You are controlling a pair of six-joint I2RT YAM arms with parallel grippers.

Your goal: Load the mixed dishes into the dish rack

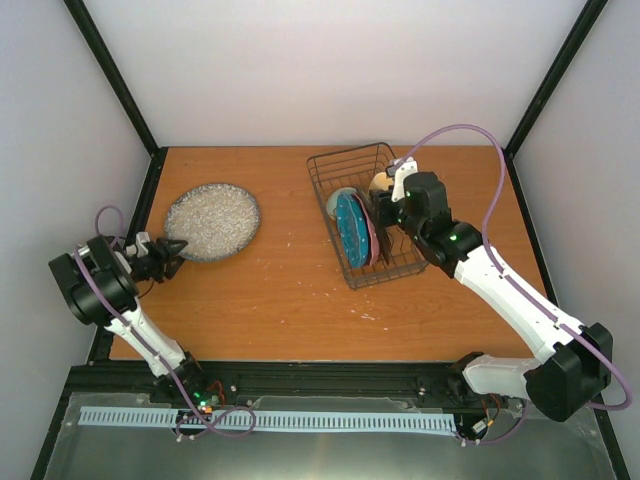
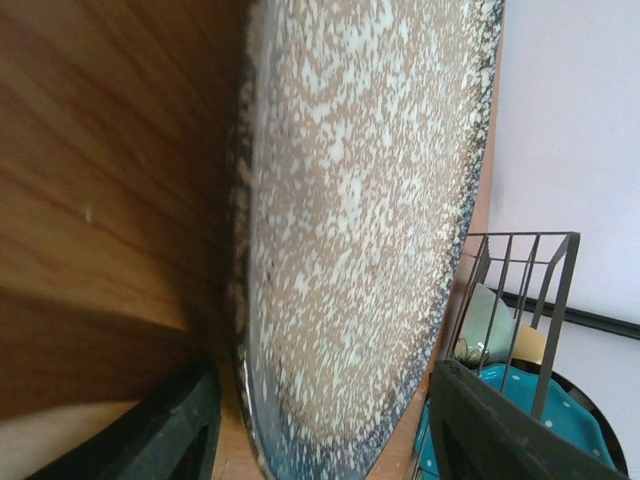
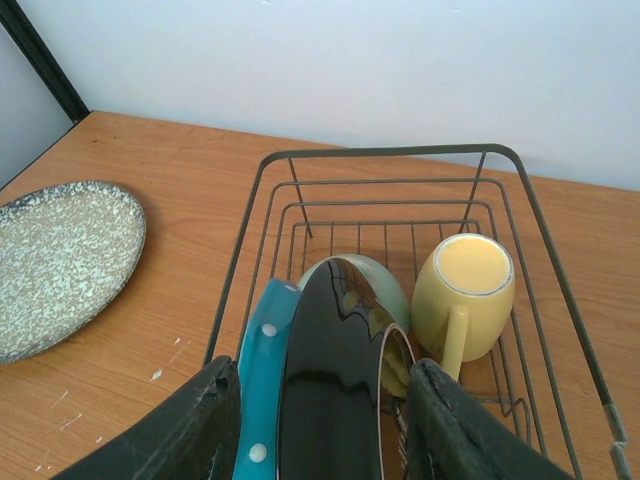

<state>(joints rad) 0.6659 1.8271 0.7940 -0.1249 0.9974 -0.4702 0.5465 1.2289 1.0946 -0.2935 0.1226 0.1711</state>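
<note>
Black fingers of the left gripper are sitting spread around the rim of the one grey plate lying on the table well left of the rack, where the right gripper is hanging agape over one blue plate and one dark plate standing beside one bowl and one mug.

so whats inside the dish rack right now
The dish rack holds a yellow mug, a blue dotted plate and a dark-backed plate on edge, with a pale green bowl behind them. The plates cover most of the bowl.
</note>
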